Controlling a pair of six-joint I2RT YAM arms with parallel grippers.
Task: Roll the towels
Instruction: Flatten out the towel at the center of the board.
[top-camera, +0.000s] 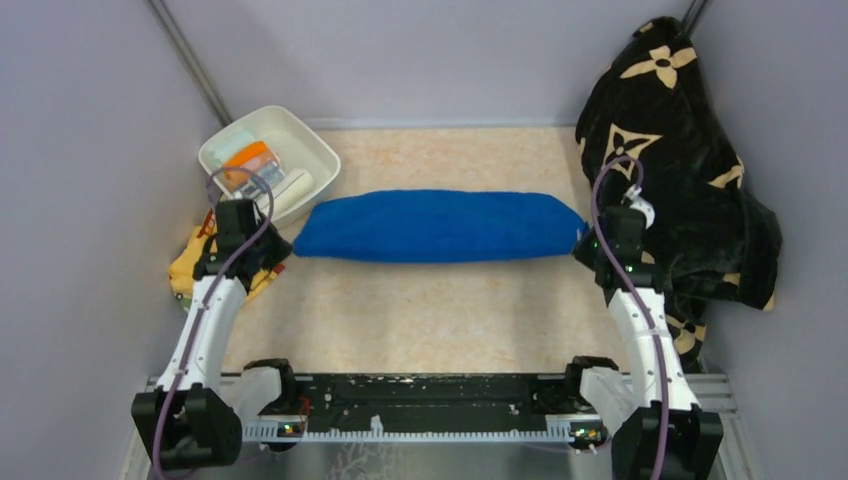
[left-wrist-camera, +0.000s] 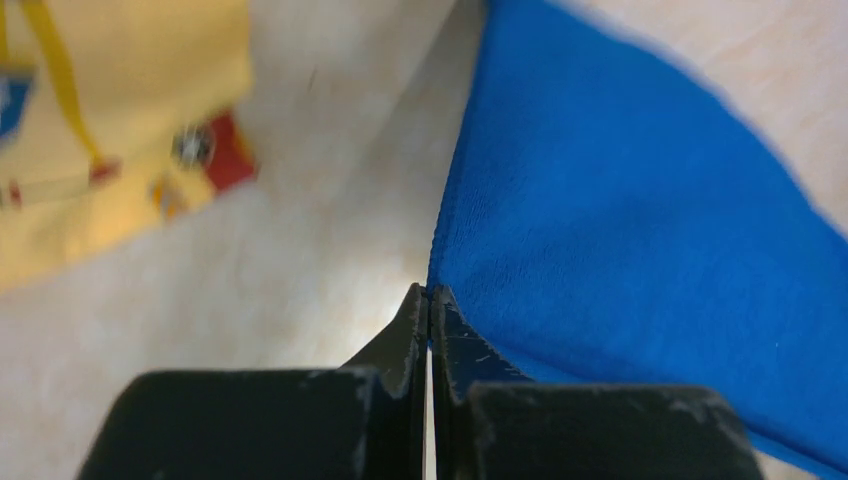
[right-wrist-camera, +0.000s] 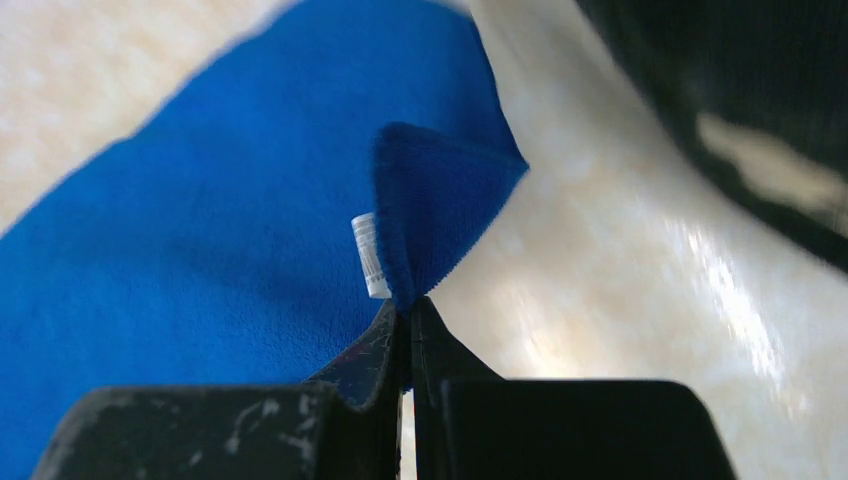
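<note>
Blue towel (top-camera: 440, 226) lying crosswise, long axis left-right, one claw at each end.

From above: stretched as a long band across mid-table, left gripper (top-camera: 272, 250) at the left tip and right gripper (top-camera: 590, 246) at the right tip, each arm nearest its own end. Judged next: spread the towel out flat, both ends moved together. Left wrist: left gripper (left-wrist-camera: 428, 296) pressed fully together, tips right at the blue towel (left-wrist-camera: 640, 250) edge. Towel off to the claw's right, yellow cloth (left-wrist-camera: 110, 150) off to its left. Cannot tell whether fabric sits between the tips. Right wrist: right gripper (right-wrist-camera: 408, 306) clamped on a raised corner of the blue towel (right-wrist-camera: 200, 260), white label (right-wrist-camera: 368, 255) just beside the tips. Rest of the towel running off left, black blanket (right-wrist-camera: 740, 90) upper right, apart.
</note>
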